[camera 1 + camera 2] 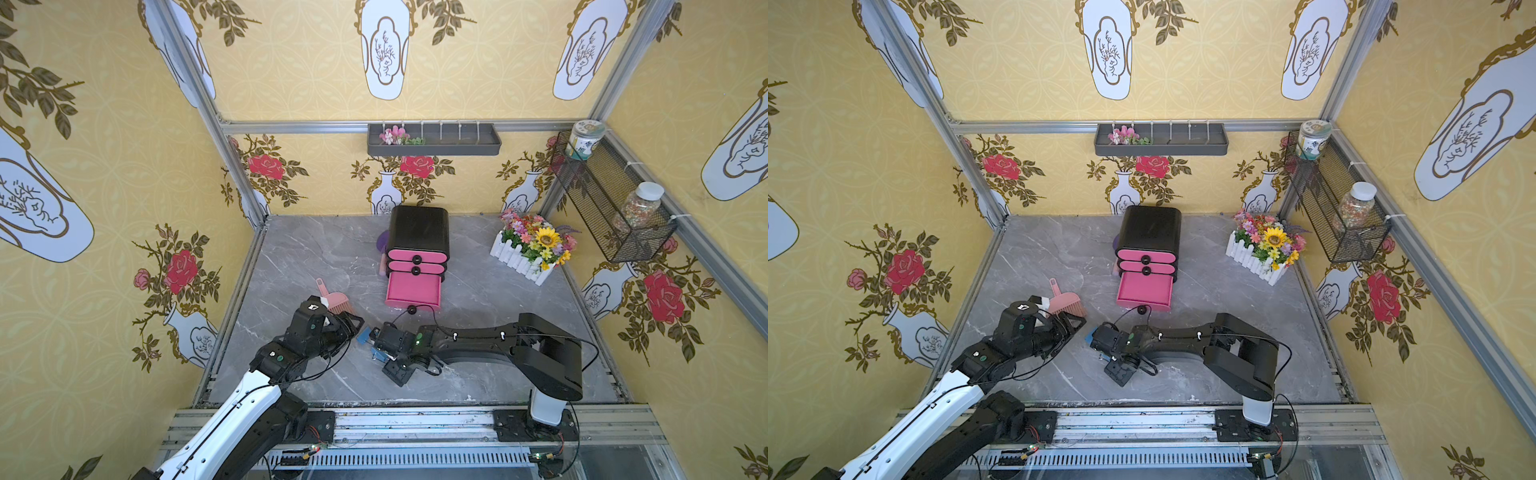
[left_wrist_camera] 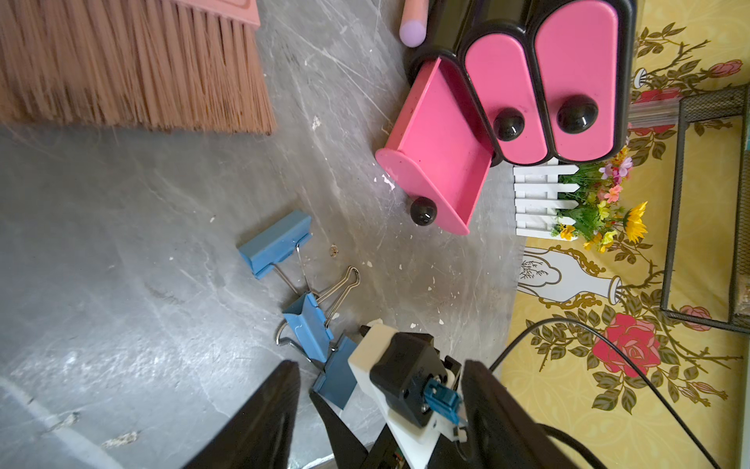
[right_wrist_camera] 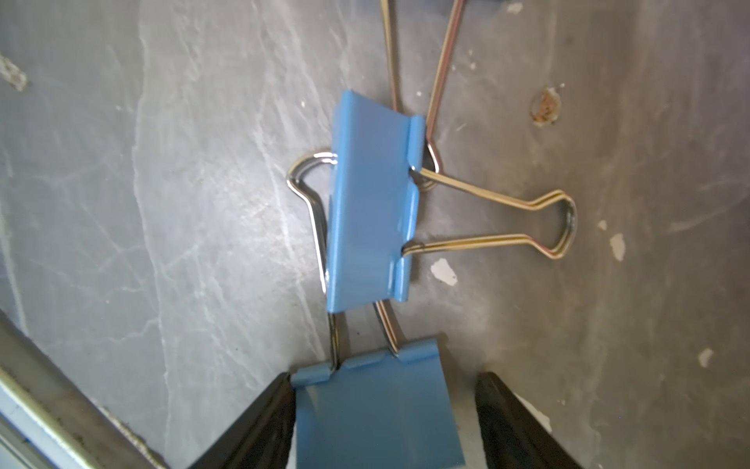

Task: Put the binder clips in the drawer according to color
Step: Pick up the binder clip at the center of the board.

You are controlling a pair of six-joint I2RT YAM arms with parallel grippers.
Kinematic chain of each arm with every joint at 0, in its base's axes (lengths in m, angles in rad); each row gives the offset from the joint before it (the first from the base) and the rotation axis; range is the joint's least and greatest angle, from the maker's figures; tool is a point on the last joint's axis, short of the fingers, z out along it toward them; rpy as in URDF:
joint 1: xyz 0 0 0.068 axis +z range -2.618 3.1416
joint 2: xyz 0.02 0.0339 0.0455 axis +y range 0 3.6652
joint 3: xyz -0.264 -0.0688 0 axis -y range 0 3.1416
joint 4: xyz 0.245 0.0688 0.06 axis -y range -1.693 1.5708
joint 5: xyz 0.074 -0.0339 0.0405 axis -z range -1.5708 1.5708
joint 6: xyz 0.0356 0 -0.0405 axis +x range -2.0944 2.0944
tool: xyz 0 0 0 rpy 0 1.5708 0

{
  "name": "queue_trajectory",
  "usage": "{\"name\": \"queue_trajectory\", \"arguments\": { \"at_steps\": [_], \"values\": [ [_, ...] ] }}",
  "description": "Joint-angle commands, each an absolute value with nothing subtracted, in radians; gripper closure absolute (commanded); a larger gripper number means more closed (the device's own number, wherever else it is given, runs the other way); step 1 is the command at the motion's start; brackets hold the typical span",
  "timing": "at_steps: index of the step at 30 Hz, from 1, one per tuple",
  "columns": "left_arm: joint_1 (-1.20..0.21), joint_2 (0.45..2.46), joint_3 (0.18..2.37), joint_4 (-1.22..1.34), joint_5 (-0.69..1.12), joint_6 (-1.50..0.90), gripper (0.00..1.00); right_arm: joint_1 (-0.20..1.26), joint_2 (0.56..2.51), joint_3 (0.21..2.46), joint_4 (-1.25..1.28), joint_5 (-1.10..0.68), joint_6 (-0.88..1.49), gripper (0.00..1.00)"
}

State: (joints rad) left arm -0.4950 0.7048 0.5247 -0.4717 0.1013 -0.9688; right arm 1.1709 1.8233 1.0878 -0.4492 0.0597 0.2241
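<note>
Clips [image 3: 371, 203] look light, stiff, slick, so grab the flat body. Right tool [image 3: 383, 379] straddles one, not pinched; left tool [image 2: 379, 365] half-open, empty.

We see the blue binder clips [image 3: 371, 203] are smooth painted metal with a soft shine. Their wire handles [image 3: 569, 221] are bare, shiny metal. The drawer [image 2: 442, 134] looks like smooth pink plastic, and its black shell [image 2: 454, 20] and round knobs [image 2: 576, 113] are glossy. The table [image 2: 121, 243] looks like grey stone, dull, with scratches and white specks. The brush [image 2: 134, 65] has stiff, rough bristles. The basket [image 1: 598, 195] is black wire mesh.
</note>
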Motion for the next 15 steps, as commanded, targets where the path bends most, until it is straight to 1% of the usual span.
{"name": "queue_trajectory", "arguments": {
  "at_steps": [1, 4, 6, 13, 15],
  "values": [
    [-0.494, 0.707, 0.518, -0.446, 0.108, -0.966, 0.31, 1.172, 1.821, 1.094, -0.463, 0.079, 0.227, 0.38],
    [-0.492, 0.714, 0.518, -0.431, 0.108, -0.964, 0.30, 1.175, 1.784, 1.097, -0.493, 0.099, 0.235, 0.45],
    [-0.490, 0.726, 0.518, -0.415, 0.112, -0.962, 0.30, 1.176, 1.749, 1.099, -0.520, 0.108, 0.236, 0.48],
    [-0.463, 0.820, 0.532, -0.324, 0.167, -0.937, 0.30, 1.159, 1.625, 1.126, -0.638, 0.154, 0.235, 0.49],
    [-0.421, 0.846, 0.540, -0.303, 0.191, -0.926, 0.30, 1.140, 1.594, 1.132, -0.656, 0.146, 0.229, 0.49]
  ]
}}
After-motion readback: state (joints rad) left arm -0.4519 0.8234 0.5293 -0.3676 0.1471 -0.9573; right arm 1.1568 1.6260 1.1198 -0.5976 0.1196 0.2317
